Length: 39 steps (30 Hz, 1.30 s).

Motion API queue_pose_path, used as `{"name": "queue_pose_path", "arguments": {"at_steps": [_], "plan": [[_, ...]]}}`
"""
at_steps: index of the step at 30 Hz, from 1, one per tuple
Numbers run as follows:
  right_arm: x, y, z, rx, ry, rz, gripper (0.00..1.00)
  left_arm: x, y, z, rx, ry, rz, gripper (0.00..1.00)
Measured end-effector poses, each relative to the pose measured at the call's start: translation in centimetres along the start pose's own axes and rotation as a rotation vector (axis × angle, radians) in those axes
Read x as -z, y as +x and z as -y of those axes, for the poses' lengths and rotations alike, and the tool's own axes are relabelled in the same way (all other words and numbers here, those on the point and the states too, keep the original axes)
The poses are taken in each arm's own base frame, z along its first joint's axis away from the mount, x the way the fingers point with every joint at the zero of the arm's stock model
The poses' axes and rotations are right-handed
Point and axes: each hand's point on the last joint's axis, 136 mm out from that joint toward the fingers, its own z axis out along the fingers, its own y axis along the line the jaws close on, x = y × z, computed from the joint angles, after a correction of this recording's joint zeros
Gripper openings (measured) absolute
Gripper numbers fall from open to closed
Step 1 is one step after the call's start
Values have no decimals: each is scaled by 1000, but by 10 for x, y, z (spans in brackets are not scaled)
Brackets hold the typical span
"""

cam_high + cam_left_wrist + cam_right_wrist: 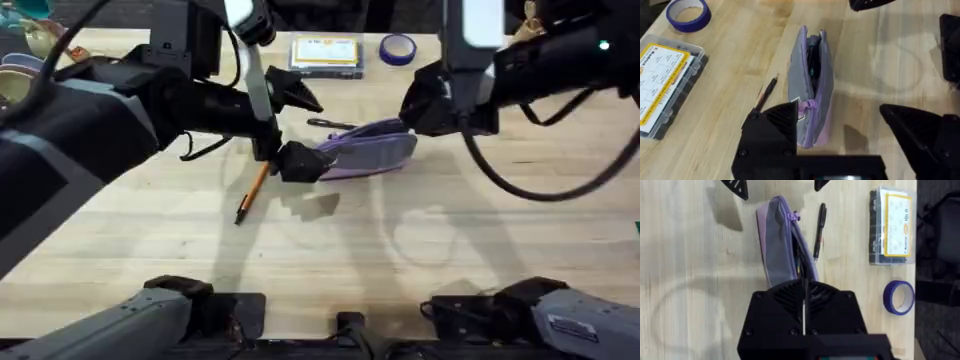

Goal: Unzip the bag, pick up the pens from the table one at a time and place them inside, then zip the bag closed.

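Table (330, 250) carries the bag (368, 150) at centre, zipper partly open, something dark inside. Left gripper (840, 132) spread wide at one bag end, holding nothing. Right gripper (802, 305) over the other end; grip not discernible. Black pen (819, 232) just beside bag, orange pen (252, 193) farther off. Risk: unanchored pouch sliding, knocking the black pen away.

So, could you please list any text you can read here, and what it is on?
Clear box, yellow label: rows of print and a heading, too blurred to read.
Right arm, base sticker: too small to read.
Bag, tape roll, pens: no text visible.
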Motion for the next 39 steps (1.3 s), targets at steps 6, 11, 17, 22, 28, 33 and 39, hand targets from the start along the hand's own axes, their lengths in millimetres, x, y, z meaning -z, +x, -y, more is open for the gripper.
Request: {"name": "queue_pose_path", "arguments": {"at_steps": [6, 11, 17, 22, 28, 33, 39], "plan": [[-21, 10, -1, -25, -62, -22, 30, 0, 3, 3, 17, 10, -9, 993], [-42, 18, 5, -37, -87, -30, 31, 0, 3, 3, 18, 10, -10, 993], [-61, 23, 9, -46, -110, -24, 31, 0, 3, 3, 18, 10, -10, 993], [-73, 26, 9, -57, -135, -17, 32, 0, 3, 3, 18, 10, -10, 993], [-89, 33, 6, -74, -171, -27, 32, 0, 3, 3, 18, 10, -10, 993], [-102, 38, 10, -77, -176, -27, 31, 0, 3, 3, 18, 10, -10, 993], [-121, 47, 2, -105, -234, -28, 32, 0, 3, 3, 18, 10, -10, 993]]}}
